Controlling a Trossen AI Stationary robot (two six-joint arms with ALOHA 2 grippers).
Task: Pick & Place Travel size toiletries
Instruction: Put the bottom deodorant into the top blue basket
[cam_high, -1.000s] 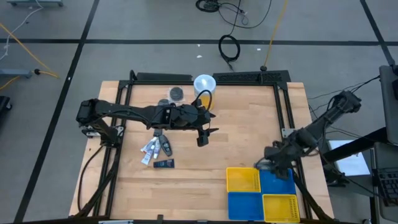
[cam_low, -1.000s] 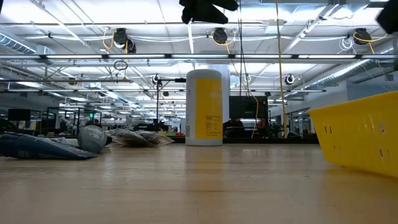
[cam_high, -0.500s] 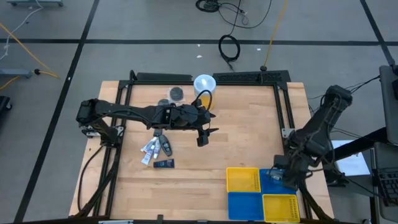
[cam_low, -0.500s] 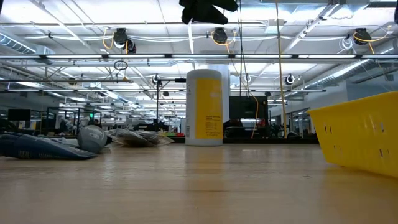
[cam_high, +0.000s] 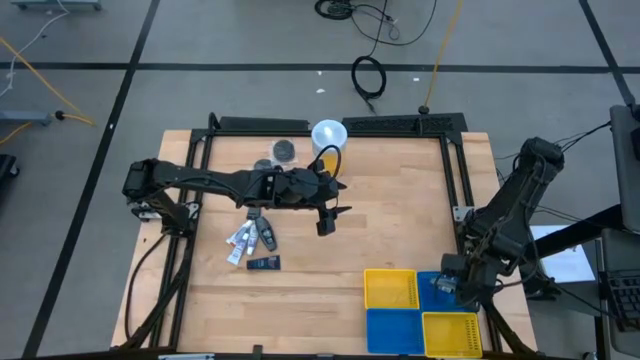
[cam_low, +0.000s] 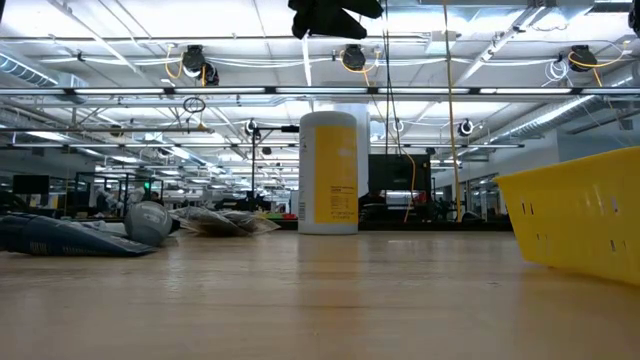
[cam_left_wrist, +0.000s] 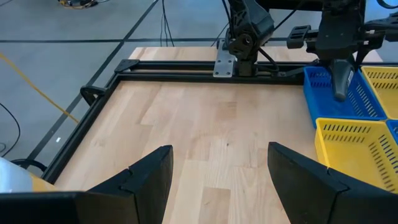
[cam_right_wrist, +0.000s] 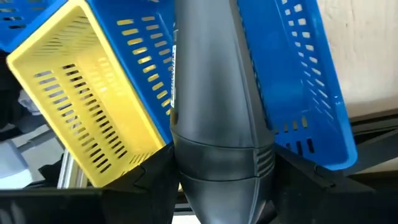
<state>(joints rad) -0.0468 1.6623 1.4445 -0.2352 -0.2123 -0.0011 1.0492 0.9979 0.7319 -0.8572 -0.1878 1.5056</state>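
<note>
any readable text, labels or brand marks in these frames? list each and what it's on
None can be read.
Yellow-and-white canister: dark print on its yellow label, too small to read.
Dark tube in the right gripper: a strip of print along one edge, blurred.
Dark blue sachet on the table: pale marks, too small to read.
Yellow basket and blue basket: no lettering visible.

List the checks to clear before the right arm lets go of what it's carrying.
1. Right end effector shut on the grey tube: ok.
2. Grey tube above the blue basket: ok.
3. Blue basket free of other items: cannot tell.
4. Left end effector open, empty, above the middle of the table, away from the baskets: ok.
5. Other toiletries lying on the table for the next pick: ok.
</note>
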